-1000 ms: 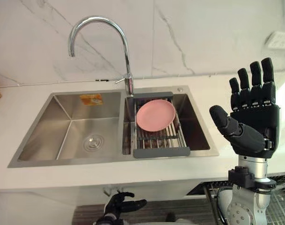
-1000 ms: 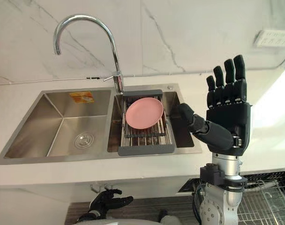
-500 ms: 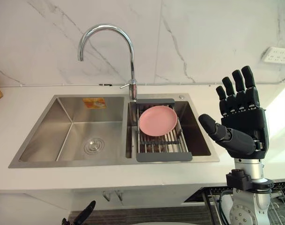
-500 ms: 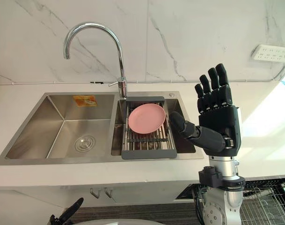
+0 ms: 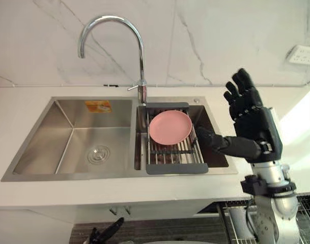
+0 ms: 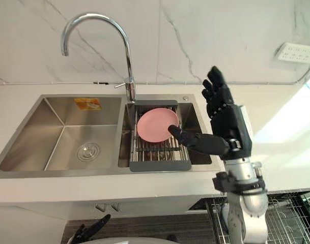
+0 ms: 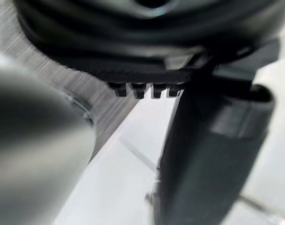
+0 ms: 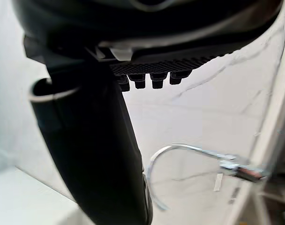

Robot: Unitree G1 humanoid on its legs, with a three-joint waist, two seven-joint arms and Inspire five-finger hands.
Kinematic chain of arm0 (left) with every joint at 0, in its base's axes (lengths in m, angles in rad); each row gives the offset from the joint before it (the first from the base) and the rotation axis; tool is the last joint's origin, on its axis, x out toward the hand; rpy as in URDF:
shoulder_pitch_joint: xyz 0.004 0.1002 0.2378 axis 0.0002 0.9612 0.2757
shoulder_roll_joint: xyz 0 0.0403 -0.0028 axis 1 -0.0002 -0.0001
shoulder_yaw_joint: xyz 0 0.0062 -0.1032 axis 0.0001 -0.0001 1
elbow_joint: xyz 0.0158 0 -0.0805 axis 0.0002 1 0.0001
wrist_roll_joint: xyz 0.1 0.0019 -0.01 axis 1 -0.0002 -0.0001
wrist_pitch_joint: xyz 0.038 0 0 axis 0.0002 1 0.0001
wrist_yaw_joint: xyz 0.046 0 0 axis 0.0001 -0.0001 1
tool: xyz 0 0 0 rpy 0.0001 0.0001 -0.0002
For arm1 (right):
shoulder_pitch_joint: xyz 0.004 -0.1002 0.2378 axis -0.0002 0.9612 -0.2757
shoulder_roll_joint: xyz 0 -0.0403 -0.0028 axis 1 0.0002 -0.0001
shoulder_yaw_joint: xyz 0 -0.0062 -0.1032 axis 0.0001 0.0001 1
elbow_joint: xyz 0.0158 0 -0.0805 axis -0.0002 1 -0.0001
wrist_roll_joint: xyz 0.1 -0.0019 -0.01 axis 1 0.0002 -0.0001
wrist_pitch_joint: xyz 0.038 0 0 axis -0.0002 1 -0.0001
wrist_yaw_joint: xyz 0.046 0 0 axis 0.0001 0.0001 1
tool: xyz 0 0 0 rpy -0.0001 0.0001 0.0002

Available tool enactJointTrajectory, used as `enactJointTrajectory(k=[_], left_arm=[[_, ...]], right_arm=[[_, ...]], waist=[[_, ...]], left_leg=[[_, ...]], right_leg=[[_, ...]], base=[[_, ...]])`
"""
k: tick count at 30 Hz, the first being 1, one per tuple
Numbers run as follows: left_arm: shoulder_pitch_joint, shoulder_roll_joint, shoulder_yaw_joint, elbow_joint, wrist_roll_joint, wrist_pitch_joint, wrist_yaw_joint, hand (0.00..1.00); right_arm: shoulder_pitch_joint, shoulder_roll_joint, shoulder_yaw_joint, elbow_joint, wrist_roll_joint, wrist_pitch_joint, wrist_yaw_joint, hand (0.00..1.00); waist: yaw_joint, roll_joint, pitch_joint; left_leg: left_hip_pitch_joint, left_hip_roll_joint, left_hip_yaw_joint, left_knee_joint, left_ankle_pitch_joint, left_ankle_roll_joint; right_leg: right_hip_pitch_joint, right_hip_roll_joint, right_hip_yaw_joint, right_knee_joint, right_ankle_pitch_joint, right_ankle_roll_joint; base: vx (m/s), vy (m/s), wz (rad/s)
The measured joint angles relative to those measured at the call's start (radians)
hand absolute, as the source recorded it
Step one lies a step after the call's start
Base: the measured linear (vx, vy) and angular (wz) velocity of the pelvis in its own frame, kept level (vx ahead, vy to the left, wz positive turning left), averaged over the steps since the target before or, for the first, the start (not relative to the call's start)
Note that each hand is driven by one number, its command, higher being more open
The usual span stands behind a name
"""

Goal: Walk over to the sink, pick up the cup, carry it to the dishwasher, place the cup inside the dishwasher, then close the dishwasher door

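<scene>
A steel double sink [image 5: 73, 127] is set in the white counter. In its right basin a grey drying rack [image 5: 175, 166] holds a pink plate [image 5: 170, 127]. My right hand [image 5: 256, 129] is raised over the sink's right edge, open, with fingers tilted forward toward the wall. Its thumb reaches toward the plate, and nothing is in the hand. The right wrist view has that thumb [image 8: 95, 154] in front of the curved tap [image 8: 179, 152]. My left hand [image 5: 106, 234] hangs low below the counter front, fingers relaxed and holding nothing.
A tall chrome tap [image 5: 139, 61] rises between the basins against the marble wall. A wall socket [image 5: 302, 53] sits at the far right. A wire dishwasher rack [image 6: 292, 218] shows below the counter at the lower right.
The view has shifted. My right hand has tipped forward and moved in toward the sink, its thumb now over the right basin. It stays open.
</scene>
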Motion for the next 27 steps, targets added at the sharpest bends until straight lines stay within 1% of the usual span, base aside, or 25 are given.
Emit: enactJointTrajectory(k=[1, 3, 4, 5, 6, 7, 8, 9, 10, 12, 14, 17, 22, 25, 27], left_arm=[[-0.005, 0.009, -0.008, 0.009, 0.000, 0.008, 0.000, 1.00], [-0.007, 0.026, -0.013, 0.022, 0.013, 0.023, 0.000, 1.00], [-0.009, 0.032, -0.015, 0.029, 0.015, 0.027, 0.000, 1.00], [-0.011, 0.045, -0.029, 0.041, 0.024, 0.035, 0.001, 1.00], [-0.011, 0.055, -0.042, 0.043, 0.033, 0.046, 0.001, 1.00], [-0.011, 0.061, -0.050, 0.044, 0.033, 0.050, 0.002, 1.00], [-0.015, 0.068, -0.059, 0.047, 0.033, 0.058, 0.004, 1.00], [-0.017, 0.070, -0.061, 0.047, 0.033, 0.062, 0.005, 1.00], [-0.020, 0.081, -0.085, 0.049, 0.033, 0.069, 0.008, 1.00], [-0.023, 0.091, -0.101, 0.049, 0.032, 0.078, 0.008, 1.00], [-0.032, 0.109, -0.126, 0.067, 0.033, 0.088, 0.008, 1.00], [-0.037, 0.115, -0.137, 0.080, 0.034, 0.100, 0.009, 1.00], [-0.038, 0.121, -0.151, 0.080, 0.040, 0.105, 0.011, 1.00], [-0.041, 0.128, -0.166, 0.080, 0.050, 0.107, 0.015, 1.00], [-0.042, 0.127, -0.167, 0.080, 0.052, 0.107, 0.020, 1.00]], right_arm=[[-0.010, -0.017, 0.000, 0.007, -0.064, 0.003, 0.000, 1.00], [-0.044, -0.083, 0.003, 0.014, -0.305, 0.004, -0.004, 1.00], [-0.053, -0.101, 0.004, 0.014, -0.358, 0.004, -0.004, 1.00], [-0.073, -0.131, 0.007, 0.015, -0.447, 0.004, -0.004, 1.00], [-0.096, -0.150, 0.010, 0.020, -0.504, 0.003, -0.004, 1.00], [-0.108, -0.156, 0.013, 0.025, -0.526, 0.003, -0.004, 1.00], [-0.131, -0.162, 0.026, 0.032, -0.592, 0.003, -0.003, 1.00], [-0.141, -0.164, 0.035, 0.034, -0.622, 0.003, -0.003, 1.00], [-0.164, -0.177, 0.072, 0.046, -0.691, -0.001, 0.002, 1.00], [-0.175, -0.188, 0.099, 0.053, -0.736, -0.005, 0.009, 1.00], [-0.192, -0.203, 0.156, 0.083, -0.816, -0.023, 0.019, 1.00], [-0.196, -0.207, 0.192, 0.123, -0.892, -0.046, 0.018, 1.00], [-0.218, -0.207, 0.229, 0.221, -0.951, -0.036, 0.012, 1.00], [-0.232, -0.207, 0.248, 0.280, -0.988, -0.034, -0.009, 1.00], [-0.235, -0.207, 0.258, 0.317, -1.016, -0.035, -0.050, 1.00]], waist=[[0.000, -0.001, 0.001], [-0.003, -0.004, 0.004], [-0.003, -0.005, 0.004], [-0.005, -0.005, 0.005], [-0.006, -0.005, 0.006], [-0.007, -0.005, 0.006], [-0.011, -0.006, 0.007], [-0.013, -0.006, 0.009], [-0.014, -0.008, 0.014], [-0.015, -0.011, 0.017], [-0.012, -0.013, 0.020], [-0.007, -0.012, 0.020], [0.001, -0.012, 0.020], [0.005, -0.012, 0.020], [0.006, -0.010, 0.021]], left_leg=[[0.000, -0.001, -0.001, 0.000, -0.001, 0.001], [0.001, -0.005, -0.005, 0.000, -0.004, 0.005], [0.001, -0.006, -0.008, 0.000, -0.005, 0.006], [0.004, -0.010, -0.013, 0.000, -0.006, 0.008], [0.006, -0.013, -0.017, 0.000, -0.008, 0.011], [0.007, -0.015, -0.018, 0.000, -0.008, 0.011], [0.010, -0.018, -0.018, 0.000, -0.009, 0.014], [0.013, -0.021, -0.019, 0.000, -0.010, 0.014], [0.017, -0.029, -0.033, 0.000, -0.010, 0.015], [0.017, -0.032, -0.035, -0.001, -0.010, 0.016], [0.017, -0.036, -0.036, -0.001, -0.008, 0.019], [0.015, -0.041, -0.045, -0.008, 0.001, 0.022], [0.015, -0.047, -0.057, -0.024, 0.012, 0.026], [0.015, -0.050, -0.065, -0.028, 0.014, 0.028], [0.015, -0.055, -0.073, -0.033, 0.017, 0.030]], right_leg=[[0.000, 0.000, 0.000, 0.000, 0.004, 0.000], [0.002, -0.003, 0.000, 0.003, 0.011, 0.003], [0.003, -0.004, 0.000, 0.003, 0.012, 0.004], [0.005, -0.007, 0.000, 0.003, 0.015, 0.006], [0.007, -0.010, 0.000, 0.003, 0.016, 0.009], [0.008, -0.012, 0.000, 0.003, 0.018, 0.010], [0.011, -0.015, 0.001, 0.003, 0.021, 0.014], [0.013, -0.017, 0.001, 0.002, 0.021, 0.014], [0.020, -0.025, 0.000, -0.002, 0.021, 0.015], [0.021, -0.028, -0.001, -0.002, 0.021, 0.016], [0.021, -0.032, -0.005, -0.002, 0.021, 0.016], [0.020, -0.035, -0.015, -0.002, 0.021, 0.016], [0.020, -0.038, -0.027, -0.002, 0.024, 0.017], [0.022, -0.040, -0.034, -0.002, 0.025, 0.018], [0.024, -0.044, -0.043, -0.002, 0.027, 0.020]], base=[[0.00, 0.000, 0.00], [0.00, 0.000, 0.00], [0.00, 0.000, 0.00], [-0.01, 0.035, -0.01], [-0.02, 0.038, 0.00], [-0.04, 0.040, 0.01], [-0.04, 0.033, 0.00], [-0.08, 0.048, 0.05], [-0.08, 0.040, 0.07], [-0.08, 0.029, 0.04], [-0.09, 0.009, 0.01], [-0.04, -0.009, 0.08], [-0.01, -0.010, 0.09], [0.00, -0.002, 0.07], [-0.01, 0.005, 0.10]])
